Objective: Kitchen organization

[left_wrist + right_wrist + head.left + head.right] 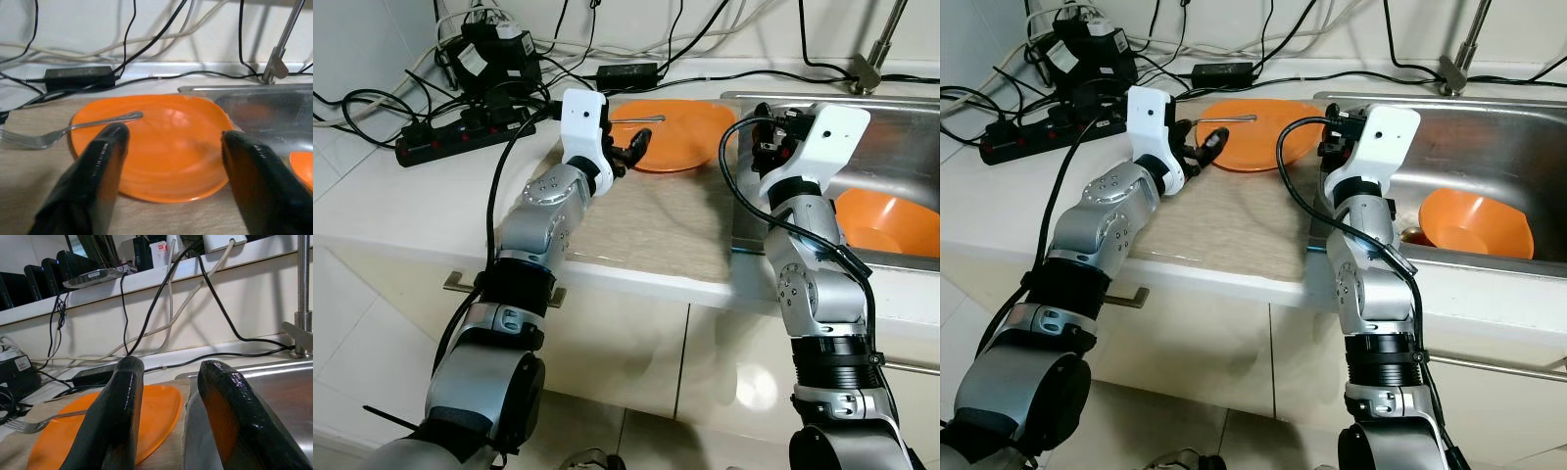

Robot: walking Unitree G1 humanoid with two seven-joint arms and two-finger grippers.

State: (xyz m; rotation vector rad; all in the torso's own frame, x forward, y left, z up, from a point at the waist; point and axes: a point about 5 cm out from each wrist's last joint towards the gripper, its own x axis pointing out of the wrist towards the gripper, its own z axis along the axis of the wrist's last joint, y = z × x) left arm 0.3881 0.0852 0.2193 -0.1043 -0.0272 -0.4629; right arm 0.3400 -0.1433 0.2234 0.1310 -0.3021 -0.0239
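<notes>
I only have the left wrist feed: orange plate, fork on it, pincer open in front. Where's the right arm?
Observer: Right pincer is raised over the seam between the mat and the sink, fingers apart, holding nothing.
Operator: Anything in the sink? I only catch an orange sliver at my edge.
Observer: Yes, an orange bowl sits in the basin, on the side nearer the robot.
Operator: What's left of the plate, past the fork tines?
Observer: A black power strip with adapters plugged in lies on the counter, left of the orange plate; the fork points its tines that way.
</notes>
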